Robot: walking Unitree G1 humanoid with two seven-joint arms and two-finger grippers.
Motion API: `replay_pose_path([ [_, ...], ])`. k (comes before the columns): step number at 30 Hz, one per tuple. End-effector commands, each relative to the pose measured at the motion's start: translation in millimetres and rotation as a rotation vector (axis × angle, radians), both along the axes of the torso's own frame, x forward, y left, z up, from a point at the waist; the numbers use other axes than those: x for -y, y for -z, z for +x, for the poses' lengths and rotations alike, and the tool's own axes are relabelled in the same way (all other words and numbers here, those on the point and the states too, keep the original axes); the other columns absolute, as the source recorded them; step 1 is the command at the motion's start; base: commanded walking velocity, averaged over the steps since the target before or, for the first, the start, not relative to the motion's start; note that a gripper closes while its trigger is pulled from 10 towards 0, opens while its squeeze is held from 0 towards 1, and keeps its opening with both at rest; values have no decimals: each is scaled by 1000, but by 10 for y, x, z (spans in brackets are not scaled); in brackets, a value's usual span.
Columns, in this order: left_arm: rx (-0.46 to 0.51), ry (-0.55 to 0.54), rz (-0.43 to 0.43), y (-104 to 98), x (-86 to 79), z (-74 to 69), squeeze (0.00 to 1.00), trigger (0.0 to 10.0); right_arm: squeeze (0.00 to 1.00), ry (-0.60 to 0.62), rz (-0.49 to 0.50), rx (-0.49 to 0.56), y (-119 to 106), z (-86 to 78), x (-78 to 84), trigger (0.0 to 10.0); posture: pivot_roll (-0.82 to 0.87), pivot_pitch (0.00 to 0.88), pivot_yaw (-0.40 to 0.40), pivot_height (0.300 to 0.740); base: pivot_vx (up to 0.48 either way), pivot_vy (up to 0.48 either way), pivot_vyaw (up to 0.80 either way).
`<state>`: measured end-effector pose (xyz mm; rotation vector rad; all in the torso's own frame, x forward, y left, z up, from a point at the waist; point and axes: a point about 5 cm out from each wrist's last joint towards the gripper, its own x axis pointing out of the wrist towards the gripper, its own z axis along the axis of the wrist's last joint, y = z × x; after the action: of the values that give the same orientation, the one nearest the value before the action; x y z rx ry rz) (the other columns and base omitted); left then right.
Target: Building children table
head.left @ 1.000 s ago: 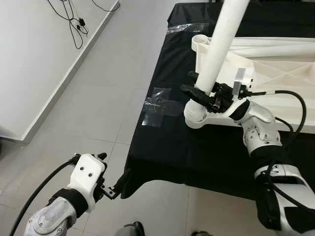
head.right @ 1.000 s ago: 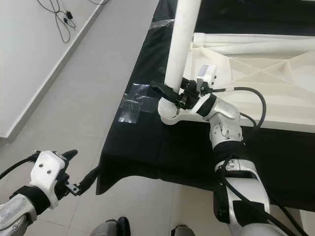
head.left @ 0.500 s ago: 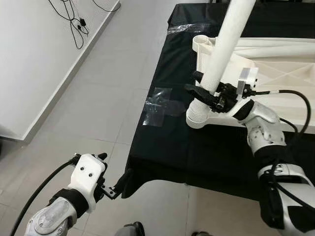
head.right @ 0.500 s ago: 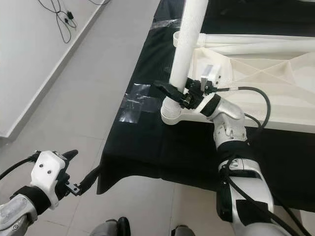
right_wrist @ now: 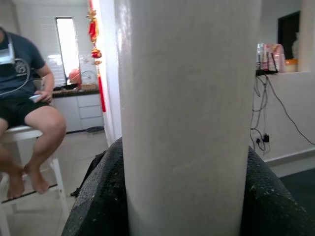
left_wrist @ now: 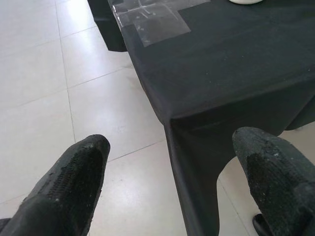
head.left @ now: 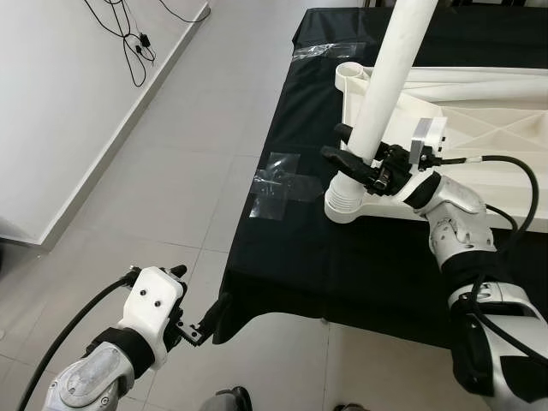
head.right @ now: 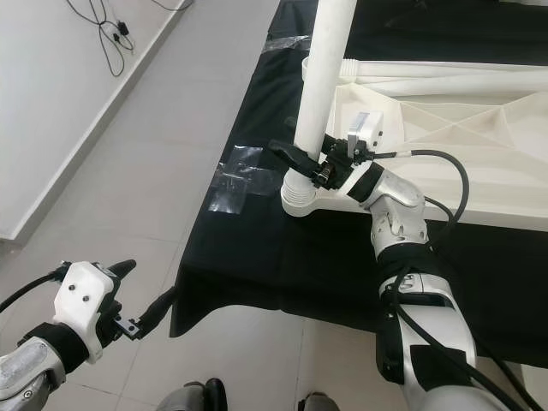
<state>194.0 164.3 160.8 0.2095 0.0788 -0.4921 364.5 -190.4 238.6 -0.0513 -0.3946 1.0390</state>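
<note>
Your right gripper (head.left: 353,159) was closed tight around the white leg (head.left: 384,84), which stood in the round hole at the corner of the white tabletop (head.left: 479,128). Your left gripper (left_wrist: 172,162) hung wide open, holding nothing, beside the black cloth (head.left: 291,257).

From our head, both eyes look steeply down, sharing the black desk (head.left: 360,257) and floor (head.left: 171,154). Our left wrist camera looks down from low beside the desk's near corner; our right wrist camera sits tight against the white leg (right_wrist: 187,113), facing outward.
</note>
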Motion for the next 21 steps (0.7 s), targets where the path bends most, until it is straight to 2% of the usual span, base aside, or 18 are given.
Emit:
replay_pose_path([
  [1, -30, -14, -3, 54, -25, -12, 0, 10000, 0, -95, -116, -148, 414, -88, -85, 10000, 101, 258, 73, 740, 0, 0, 0],
  [3, -29, -16, -2, 52, -33, -13, 0, 10000, 0, -170, -220, -168, 557, -160, -171, 10000, 102, 260, 75, 740, 0, 0, 0],
  [6, -29, -16, -1, 50, -37, -13, 0, 10000, 0, -213, -255, -172, 600, -195, -241, 10000, 104, 262, 76, 740, 0, 0, 0],
  [14, -32, -10, -1, 52, -33, -6, 0, 10000, 0, -369, -198, -185, 414, -208, -401, 10000, 92, 258, 80, 740, 0, 0, 0],
  [21, -32, -8, -4, 53, -23, 9, 0, 10000, 0, -410, -112, -199, 312, -126, -518, 10000, 90, 259, 77, 740, 0, 0, 0],
])
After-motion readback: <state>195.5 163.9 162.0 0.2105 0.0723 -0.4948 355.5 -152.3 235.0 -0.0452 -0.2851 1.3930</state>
